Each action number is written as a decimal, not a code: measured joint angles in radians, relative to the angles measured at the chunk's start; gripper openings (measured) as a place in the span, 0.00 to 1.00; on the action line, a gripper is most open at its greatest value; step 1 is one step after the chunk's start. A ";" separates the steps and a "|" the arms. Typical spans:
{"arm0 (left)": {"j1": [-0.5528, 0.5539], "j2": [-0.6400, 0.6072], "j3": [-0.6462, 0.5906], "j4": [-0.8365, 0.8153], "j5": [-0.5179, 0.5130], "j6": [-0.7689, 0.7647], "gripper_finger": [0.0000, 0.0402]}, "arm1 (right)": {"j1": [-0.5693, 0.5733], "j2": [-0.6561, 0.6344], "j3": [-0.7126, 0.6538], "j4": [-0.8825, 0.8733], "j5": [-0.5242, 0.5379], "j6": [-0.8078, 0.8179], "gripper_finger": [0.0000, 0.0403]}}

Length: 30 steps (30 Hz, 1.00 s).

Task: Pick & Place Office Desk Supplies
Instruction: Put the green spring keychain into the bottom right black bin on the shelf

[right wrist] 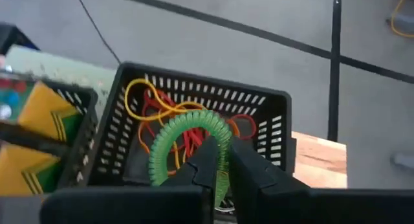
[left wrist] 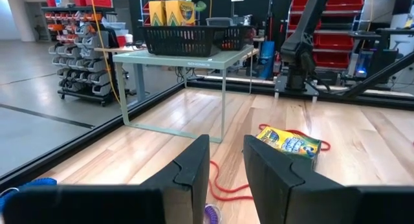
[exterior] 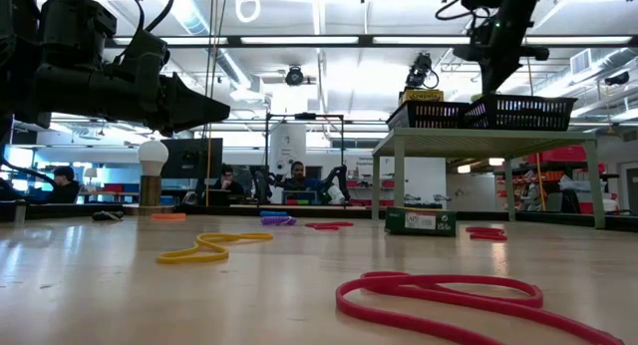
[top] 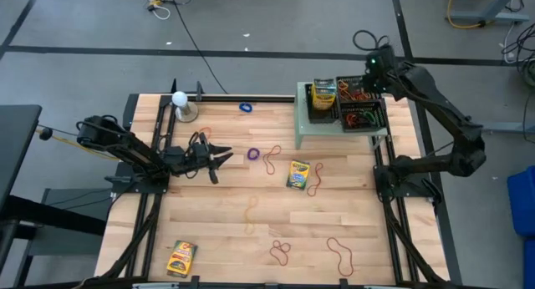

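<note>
Nearest the low camera, a red rubber band (exterior: pixel 469 300) is seen lying flat on the wooden worktop (top: pixel 226 239), with a yellow band (exterior: pixel 211 247) farther back. From above, more loose bands are seen scattered across the middle and near edge of the worktop, among them a purple band (top: pixel 252 154) and a blue one (top: pixel 245 107) toward the far edge. One crayon box (top: pixel 298 174) is found lying near the centre, a red band partly under it, and another crayon box (top: pixel 181 257) near the front left corner.

At the far right corner a pale green riser shelf (top: pixel 313 130) is placed, carrying three black mesh baskets: one (top: pixel 322 105) holds upright crayon boxes, another holds a tangle of red and orange bands. The sorting is judged to be partly done.

The right gripper (right wrist: pixel 222 162) is held above the band basket, its fingers pinched on a green coiled band (right wrist: pixel 187 136) that hangs over the basket's open top, apparently for release there.

The left gripper (top: pixel 219 159) is held low over the left half of the worktop, fingers narrowly parted and empty. The purple band lies just beyond its tips, and the central crayon box farther ahead.
</note>
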 joint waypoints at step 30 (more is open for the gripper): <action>0.000 0.000 0.000 0.005 0.000 0.000 0.26 | 0.137 -0.015 -0.124 -0.254 -0.063 -0.247 0.25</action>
